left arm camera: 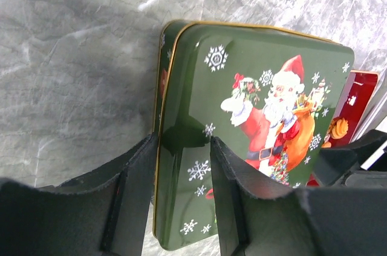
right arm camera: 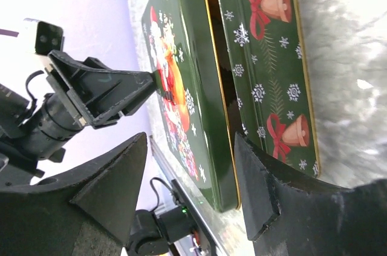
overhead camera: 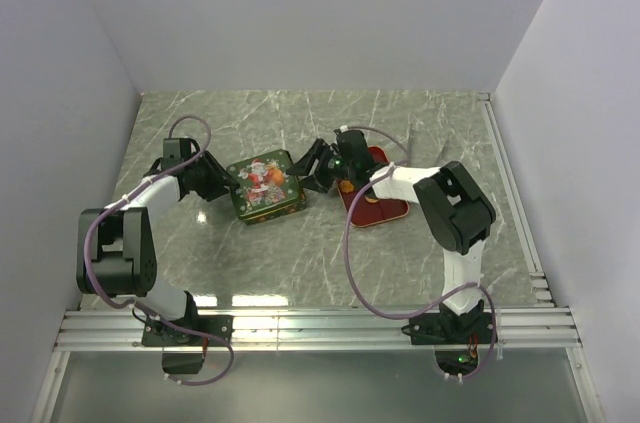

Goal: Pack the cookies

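A green Christmas tin (overhead camera: 265,186) with a Santa lid (left arm camera: 266,105) lies mid-table with the lid on it. My left gripper (overhead camera: 222,183) is at its left edge, open. In the left wrist view the left gripper (left arm camera: 183,144) has one finger beside the lid's rim and the other over the lid. My right gripper (overhead camera: 312,171) is at the tin's right edge, and in the right wrist view it (right arm camera: 190,141) is open astride the lid's edge (right arm camera: 208,117). A dark gap shows there between lid and base (right arm camera: 266,56). Two orange cookies show on the red tray (left arm camera: 358,101). The other cookies are hidden.
The red tray (overhead camera: 385,208) lies just right of the tin, partly under my right arm. White walls stand on the left, back and right. A metal rail (overhead camera: 320,328) runs along the near edge.
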